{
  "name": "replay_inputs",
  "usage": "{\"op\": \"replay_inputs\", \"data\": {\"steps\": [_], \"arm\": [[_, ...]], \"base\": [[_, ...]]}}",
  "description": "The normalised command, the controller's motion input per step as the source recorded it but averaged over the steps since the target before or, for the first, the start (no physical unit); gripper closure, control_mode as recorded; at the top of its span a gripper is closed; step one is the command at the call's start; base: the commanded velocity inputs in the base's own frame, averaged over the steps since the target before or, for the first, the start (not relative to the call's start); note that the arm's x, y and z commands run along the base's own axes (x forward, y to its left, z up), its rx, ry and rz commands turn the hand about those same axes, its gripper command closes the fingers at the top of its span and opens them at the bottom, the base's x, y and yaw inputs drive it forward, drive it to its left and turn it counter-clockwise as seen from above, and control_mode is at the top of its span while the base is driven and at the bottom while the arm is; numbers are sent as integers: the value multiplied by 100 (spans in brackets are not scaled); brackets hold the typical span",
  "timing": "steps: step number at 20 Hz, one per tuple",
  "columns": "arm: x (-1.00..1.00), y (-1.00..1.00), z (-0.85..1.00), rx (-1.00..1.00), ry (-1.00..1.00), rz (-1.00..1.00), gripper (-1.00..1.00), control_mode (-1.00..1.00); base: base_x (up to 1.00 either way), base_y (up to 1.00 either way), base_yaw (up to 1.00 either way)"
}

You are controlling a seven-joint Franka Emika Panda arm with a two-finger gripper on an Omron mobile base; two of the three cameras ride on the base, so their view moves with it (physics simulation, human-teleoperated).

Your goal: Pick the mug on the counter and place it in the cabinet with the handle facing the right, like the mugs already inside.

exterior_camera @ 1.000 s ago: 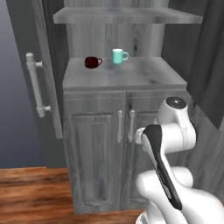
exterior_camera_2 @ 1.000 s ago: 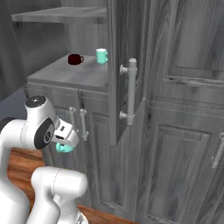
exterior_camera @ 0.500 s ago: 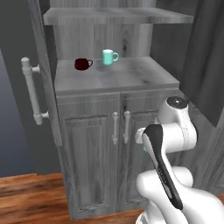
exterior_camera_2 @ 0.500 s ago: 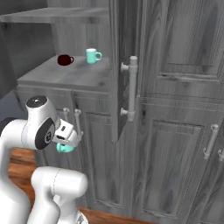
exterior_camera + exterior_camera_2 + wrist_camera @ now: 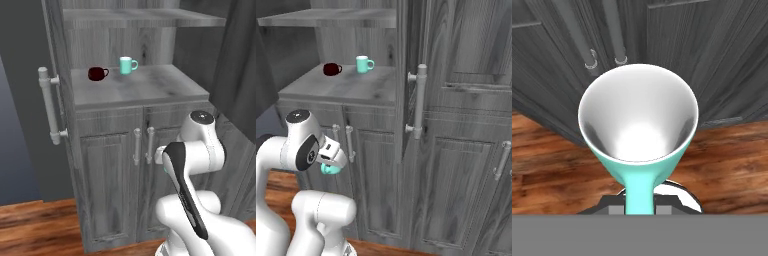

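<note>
The cabinet (image 5: 115, 165) is the landmark: tall, grey wood-grain, with a shelf niche above two panelled lower doors and their light-grey bar handles (image 5: 142, 146). In front of those lower doors the white arm (image 5: 192, 165) is folded low. On the niche floor, toward the back, stand the dark red mug (image 5: 97, 73) and, just to its right and apart from it, a teal mug (image 5: 127, 65) with its handle to the right. Low before the door handles, the gripper (image 5: 332, 166) is pinched on the mug (image 5: 638, 125), teal with a white interior, its mouth toward the hand camera and its handle running down between the fingers.
</note>
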Motion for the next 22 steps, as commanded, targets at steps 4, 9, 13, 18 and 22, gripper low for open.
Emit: {"op": "replay_inputs", "data": {"steps": [4, 9, 13, 18, 22], "arm": [[0, 0, 0, 0, 0, 0, 100, 100], [0, 0, 0, 0, 0, 0, 100, 100], [0, 0, 0, 0, 0, 0, 100, 100], [0, 0, 0, 0, 0, 0, 100, 100], [0, 0, 0, 0, 0, 0, 100, 100]], "base": [[40, 2, 0], [47, 5, 0], [45, 0, 0], [46, 2, -1], [48, 5, -3]]}}
